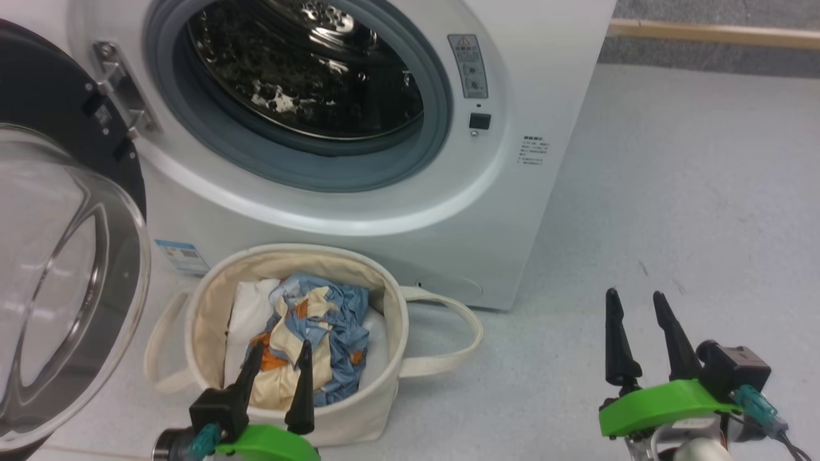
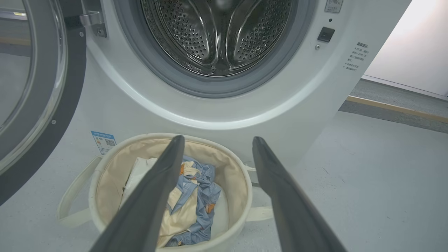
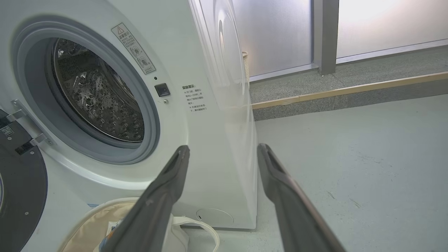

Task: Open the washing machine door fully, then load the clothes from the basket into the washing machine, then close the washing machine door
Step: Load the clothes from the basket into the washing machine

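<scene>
The white washing machine (image 1: 359, 211) stands ahead, its steel drum bare. The washing machine door (image 1: 57, 275) is swung wide to the left, glass bowl bulging toward me. The cream basket (image 1: 192, 320) sits on the floor before the machine, holding the clothes (image 1: 320, 333), a crumpled blue, cream and orange heap, beside a white bundle (image 1: 246, 314). My left gripper (image 1: 282, 355) hangs open just over the basket's near rim, fingers pointing at the clothes (image 2: 196, 196), nothing between them. My right gripper (image 1: 637, 301) stands open over bare floor right of the machine (image 3: 105, 105).
Grey floor (image 1: 672, 211) stretches to the right of the machine. A wooden strip (image 1: 711, 33) edges a raised grey step at the back right. The basket's loop handles (image 1: 458, 339) lie out on both sides. A blue label sticker (image 1: 181, 255) sits low on the machine's front.
</scene>
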You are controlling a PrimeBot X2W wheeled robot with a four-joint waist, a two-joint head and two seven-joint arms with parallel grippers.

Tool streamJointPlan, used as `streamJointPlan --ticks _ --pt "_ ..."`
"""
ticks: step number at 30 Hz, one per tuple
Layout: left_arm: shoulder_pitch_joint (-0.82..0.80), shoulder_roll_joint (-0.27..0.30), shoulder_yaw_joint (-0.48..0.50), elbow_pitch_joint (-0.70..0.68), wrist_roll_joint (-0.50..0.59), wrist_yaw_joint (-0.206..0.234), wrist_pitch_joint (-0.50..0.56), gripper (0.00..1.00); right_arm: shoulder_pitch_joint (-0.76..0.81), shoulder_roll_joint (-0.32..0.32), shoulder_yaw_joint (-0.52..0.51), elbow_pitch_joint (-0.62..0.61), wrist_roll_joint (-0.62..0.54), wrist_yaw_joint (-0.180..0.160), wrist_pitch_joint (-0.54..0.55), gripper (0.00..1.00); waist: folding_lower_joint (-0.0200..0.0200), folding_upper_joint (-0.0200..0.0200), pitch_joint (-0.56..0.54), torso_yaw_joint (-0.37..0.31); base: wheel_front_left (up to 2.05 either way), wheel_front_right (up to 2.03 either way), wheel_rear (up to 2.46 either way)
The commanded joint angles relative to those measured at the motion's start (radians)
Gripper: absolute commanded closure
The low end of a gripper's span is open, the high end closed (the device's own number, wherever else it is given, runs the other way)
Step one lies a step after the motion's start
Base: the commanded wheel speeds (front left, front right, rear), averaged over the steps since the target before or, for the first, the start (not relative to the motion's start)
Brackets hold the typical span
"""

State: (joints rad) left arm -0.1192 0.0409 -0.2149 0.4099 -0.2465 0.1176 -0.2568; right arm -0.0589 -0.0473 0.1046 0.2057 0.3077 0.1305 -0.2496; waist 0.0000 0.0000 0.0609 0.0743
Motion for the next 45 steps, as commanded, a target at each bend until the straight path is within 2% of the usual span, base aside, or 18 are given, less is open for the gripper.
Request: streamJointPlan --ticks 1,7,14,21,22,28,34,39,45 --pt "-0.056 0.009 0.023 -0.016 0.008 0.007 -0.005 0.0 -0.037 -0.003 0.027 -0.039 -0.013 0.0 -0.012 0.0 0.0 0.0 0.018 -0.005 0.0 0.0 0.0" --pt "-0.129 0.009 0.021 0.084 0.018 0.009 -0.005 0.0 -0.053 -0.003 0.034 -0.063 -0.043 0.0 -0.012 0.0 0.0 0.0 0.106 -0.019 0.0 0.0 0.0" --pt "-0.277 0.009 0.022 0.243 0.032 0.011 -0.005 0.0 -0.105 -0.003 0.022 -0.09 -0.059 0.0 -0.012 0.0 0.0 0.0 0.262 -0.045 0.0 0.0 0.0" --pt "-0.479 0.009 0.002 0.481 0.04 -0.011 -0.005 0.0 -0.177 -0.003 0.022 -0.125 -0.097 0.0 -0.012 0.0 0.0 0.0 0.457 -0.07 0.0 0.0 0.0" --pt "-0.541 0.009 0.001 0.549 0.038 -0.021 -0.005 0.0 -0.198 -0.003 0.011 -0.133 -0.112 0.0 -0.012 0.0 0.0 0.0 0.509 -0.077 0.0 0.0 0.0" --pt "-0.676 0.01 0.031 0.706 0.012 -0.025 -0.005 0.0 -0.245 -0.003 -0.003 -0.161 -0.12 0.0 -0.012 0.0 0.0 0.0 0.614 -0.095 0.0 0.0 0.0" --pt "-0.8 0.028 0.034 0.848 0.012 0.011 0.016 0.0 -0.274 -0.003 0.007 -0.171 -0.108 0.0 -0.012 0.0 0.0 0.0 0.688 -0.118 0.0 0.0 0.0" --pt "-0.848 0.044 0.022 0.872 0.018 0.038 0.062 0.0 -0.292 -0.003 0.013 -0.174 -0.096 0.0 -0.012 0.0 0.0 0.0 0.723 -0.133 0.0 0.0 0.0" --pt "-0.896 0.06 -0.001 0.879 0.037 0.091 0.118 0.0 -0.312 -0.003 0.029 -0.181 -0.092 0.0 -0.012 0.0 0.0 0.0 0.775 -0.144 0.0 0.0 0.0"
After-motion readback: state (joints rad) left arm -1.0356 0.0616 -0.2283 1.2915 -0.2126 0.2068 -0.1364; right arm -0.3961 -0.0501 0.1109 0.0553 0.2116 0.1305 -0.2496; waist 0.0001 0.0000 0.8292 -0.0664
